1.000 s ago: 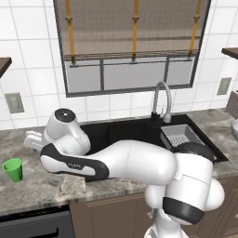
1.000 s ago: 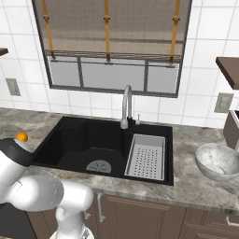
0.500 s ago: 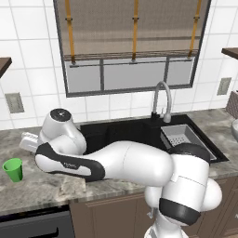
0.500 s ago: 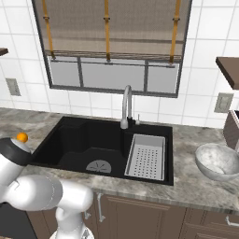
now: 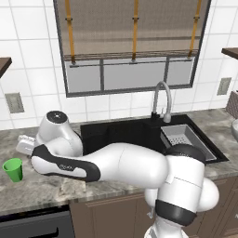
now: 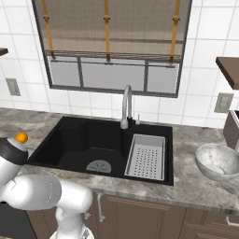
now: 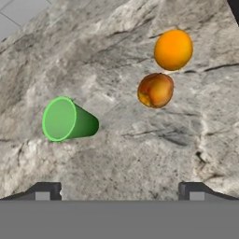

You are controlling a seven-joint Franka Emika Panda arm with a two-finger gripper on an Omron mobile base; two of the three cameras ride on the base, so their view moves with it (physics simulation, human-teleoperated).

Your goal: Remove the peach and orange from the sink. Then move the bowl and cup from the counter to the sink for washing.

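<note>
- Left base view: you had the arm swung far out over the left counter [image 5: 56, 195], hand end beside the cup [image 5: 13, 169], which stood upright on the stone well left of the sink [image 5: 135, 135]. Against the picture a second earlier, the elbow and hand had crept a little further left toward the cup (the camera itself held steady). The risk I judged here: the bulky forearm hung low over the counter, so a careless sweep could have tipped the cup.
- Right base view: the basin was empty of fruit, with only the drain plate [image 6: 98, 166] and the strainer tray [image 6: 146, 157] inside. The orange [image 6: 21, 137] sat on the counter left of the sink, and the bowl [image 6: 218, 161] waited on the right counter, well apart. None of the objects here had shifted since the earlier picture.
- Hand view: the gripper [image 7: 119, 190] was spread wide and pinching nothing. The cup lay toward the left of the frame, the peach [image 7: 155, 90] touching or just beside the orange further off. The cup was off-centre between the fingertips, so closing there would, I judged, have missed it or knocked it toward the fruit.
</note>
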